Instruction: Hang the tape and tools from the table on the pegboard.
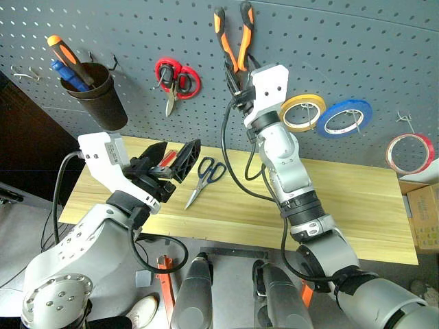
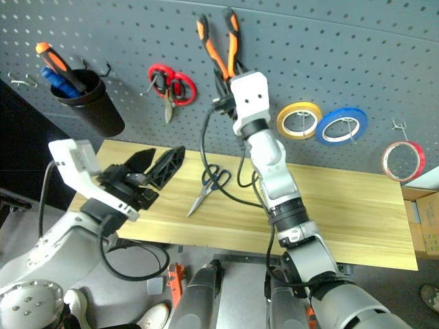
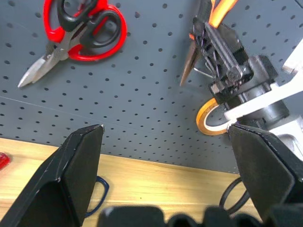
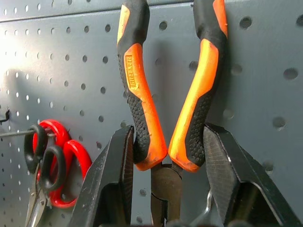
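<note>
the right gripper [image 4: 166, 182] is clamped on the pliers [image 1: 234, 38], one black finger [image 4: 111, 182] on each side of them just where the orange-and-black handles meet the metal head. the pliers stand almost upright against the pegboard [image 1: 343, 41], long axis vertical, handles pointing up and splaying apart, head pointing down between the fingers. a wire hook [image 3: 202, 72] sits right by the head; whether the pliers hang on it cannot be told. the right arm reaches up and forward from the lower right, forearm steeply raised, wrist lifted to the board.

the left gripper [image 1: 171, 161] stands spread wide and empty, held low over the left end of the table [image 1: 357, 205], pointing toward the board, forearm bent in from the left.

on the table, the scissors with dark blue loops [image 1: 204, 179] lie flat, loops toward the board, blades pointing to the near edge. a bit of red [image 1: 167, 158] shows between the left fingers. the red tape ring [image 1: 409, 153] hangs on the board at far right, beyond the yellow roll [image 1: 302, 112] and blue roll [image 1: 344, 117]. red-looped scissors [image 1: 175, 81] hang left of the pliers, near a black cup [image 1: 99, 96].
</note>
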You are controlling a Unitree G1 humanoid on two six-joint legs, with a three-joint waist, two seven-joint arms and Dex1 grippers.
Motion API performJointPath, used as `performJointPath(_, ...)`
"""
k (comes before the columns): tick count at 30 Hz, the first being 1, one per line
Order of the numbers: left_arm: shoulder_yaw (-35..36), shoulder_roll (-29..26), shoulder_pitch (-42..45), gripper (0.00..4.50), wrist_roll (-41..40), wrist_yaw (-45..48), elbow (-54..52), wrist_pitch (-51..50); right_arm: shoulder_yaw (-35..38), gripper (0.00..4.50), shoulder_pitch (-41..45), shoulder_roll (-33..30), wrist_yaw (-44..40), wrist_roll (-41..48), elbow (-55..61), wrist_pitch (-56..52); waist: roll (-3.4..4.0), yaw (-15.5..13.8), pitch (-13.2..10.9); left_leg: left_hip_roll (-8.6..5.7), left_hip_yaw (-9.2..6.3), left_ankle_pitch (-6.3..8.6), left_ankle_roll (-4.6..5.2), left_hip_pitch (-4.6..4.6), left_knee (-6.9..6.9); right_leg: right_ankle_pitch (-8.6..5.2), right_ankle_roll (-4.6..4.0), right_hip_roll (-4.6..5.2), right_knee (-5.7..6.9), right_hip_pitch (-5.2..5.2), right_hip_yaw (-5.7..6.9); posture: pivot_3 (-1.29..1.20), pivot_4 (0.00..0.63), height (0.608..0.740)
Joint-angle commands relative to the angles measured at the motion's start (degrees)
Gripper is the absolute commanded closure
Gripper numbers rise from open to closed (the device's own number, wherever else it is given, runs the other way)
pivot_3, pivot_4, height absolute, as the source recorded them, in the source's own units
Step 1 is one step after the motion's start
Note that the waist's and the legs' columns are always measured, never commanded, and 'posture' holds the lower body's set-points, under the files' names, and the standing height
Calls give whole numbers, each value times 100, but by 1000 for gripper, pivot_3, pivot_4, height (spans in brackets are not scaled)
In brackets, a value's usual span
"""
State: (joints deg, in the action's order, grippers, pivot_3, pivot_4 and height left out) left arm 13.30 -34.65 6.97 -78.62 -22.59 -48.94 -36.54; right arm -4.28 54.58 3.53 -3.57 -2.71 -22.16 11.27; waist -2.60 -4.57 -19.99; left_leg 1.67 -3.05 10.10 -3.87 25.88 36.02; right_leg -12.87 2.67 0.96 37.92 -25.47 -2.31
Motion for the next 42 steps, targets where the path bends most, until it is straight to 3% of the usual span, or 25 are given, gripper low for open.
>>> performJointPath(1, -22, -38, 56, 0, 1, 116, -112, 152, 179, 2783, 487, -2, 135, 96, 476, 112, 0, 0, 0, 0, 0, -3, -1, 0, 0, 1, -1, 0, 0, 0, 0, 224, 259, 740)
performJointPath(9, -75, -37, 94, 0, 60, 201, -38, 170, 344, 2783, 784, -164, 257, 64, 219, 247, -1, -3, 3, -1, -3, -8, 1, 0, 0, 2, -3, 1, 0, 3, 3, 218, 258, 740)
performJointPath(19, -56, -110, 74, 0, -3, 206, -44, 152, -91, 2783, -615, 5, 285, -283, -2, 461, -9, 5, 58, -3, -3, -11, 2, -8, 1, 3, -5, 2, 3, 9, 2, 225, 269, 740)
performJointPath(30, -81, -157, 72, 0, -51, 213, -19, 164, -111, 2783, -657, -132, 334, -470, -96, 348, -9, 12, 65, 0, -2, -24, 4, -21, -1, 4, -9, -2, 5, 16, 1, 213, 275, 740)
performJointPath(38, -98, -139, 70, 0, -36, 222, -18, 168, -139, 253, -689, -189, 195, -395, 29, 363, -9, 14, 65, 0, -3, -25, 5, -21, -1, 4, -9, -2, 6, 16, 1, 208, 276, 740)
performJointPath(39, -126, -119, 73, 0, -20, 219, -18, 168, -138, 31, -718, -200, 192, -388, 79, 328, -9, 15, 65, 0, -3, -25, 5, -21, -1, 4, -9, -2, 6, 16, 1, 208, 276, 740)
performJointPath(42, -176, -87, 79, 0, -8, 225, -7, 177, -126, 31, -842, -233, 189, -373, 295, 177, -9, 10, 65, 0, -2, -25, 5, -20, -1, 4, -9, -2, 5, 16, 1, 194, 280, 740)
